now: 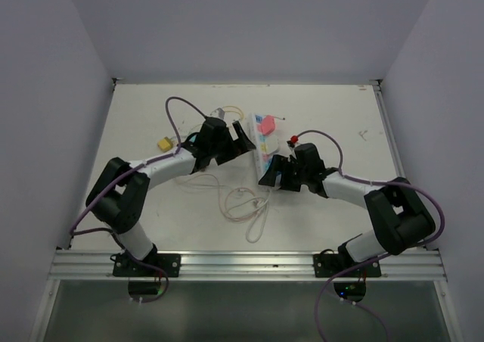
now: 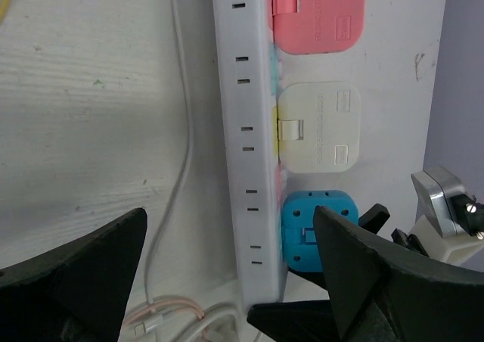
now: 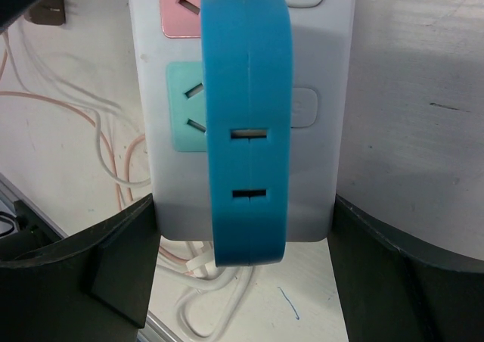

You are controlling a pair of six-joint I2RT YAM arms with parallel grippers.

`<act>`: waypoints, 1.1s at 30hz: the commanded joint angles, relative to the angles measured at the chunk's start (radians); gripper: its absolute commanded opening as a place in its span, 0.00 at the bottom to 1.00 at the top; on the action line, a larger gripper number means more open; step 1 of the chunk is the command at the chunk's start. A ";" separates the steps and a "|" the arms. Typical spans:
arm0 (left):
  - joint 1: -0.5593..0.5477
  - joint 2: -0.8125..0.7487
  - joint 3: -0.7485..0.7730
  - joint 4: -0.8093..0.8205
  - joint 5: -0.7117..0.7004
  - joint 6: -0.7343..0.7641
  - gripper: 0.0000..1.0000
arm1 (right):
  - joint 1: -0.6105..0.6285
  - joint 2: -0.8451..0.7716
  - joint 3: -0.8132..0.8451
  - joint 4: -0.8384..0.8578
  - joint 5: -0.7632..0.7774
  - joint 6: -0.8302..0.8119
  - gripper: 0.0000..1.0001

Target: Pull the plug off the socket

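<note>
White tabletop (image 1: 151,115) between pale walls (image 1: 45,69). Mid-table lies a long white rectangular plastic power strip (image 2: 246,130), light and likely to slide. My right gripper (image 3: 243,206) clamps its near end. My left gripper (image 2: 227,213) hangs wide open, empty. The rigid, smooth blue plastic plug (image 3: 246,130) looks best gripped by its flat sides.

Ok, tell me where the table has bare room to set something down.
Bare: table between the socket and the right wall, and along the back wall. Crowded: left end effector and right end effector at the socket, cord loops before it.
</note>
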 commanded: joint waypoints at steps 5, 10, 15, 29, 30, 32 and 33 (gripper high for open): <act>-0.013 0.165 0.133 0.115 -0.002 -0.072 0.91 | 0.027 0.094 -0.063 -0.156 -0.028 -0.052 0.00; -0.018 0.220 0.149 0.135 0.002 -0.096 0.86 | 0.027 0.112 -0.060 -0.147 -0.042 -0.053 0.00; -0.021 0.242 0.131 0.149 0.008 -0.116 0.75 | 0.027 0.123 -0.057 -0.139 -0.046 -0.052 0.00; -0.021 0.222 0.071 0.189 0.025 -0.138 0.27 | 0.027 0.131 -0.054 -0.136 -0.046 -0.052 0.00; -0.022 0.217 0.069 0.185 0.022 -0.138 0.19 | 0.027 0.131 -0.054 -0.136 -0.046 -0.052 0.00; -0.022 0.214 0.062 0.179 0.016 -0.132 0.11 | 0.027 0.125 -0.054 -0.141 -0.046 -0.052 0.01; -0.022 0.211 0.062 0.170 0.013 -0.129 0.06 | 0.027 0.120 -0.054 -0.141 -0.046 -0.053 0.03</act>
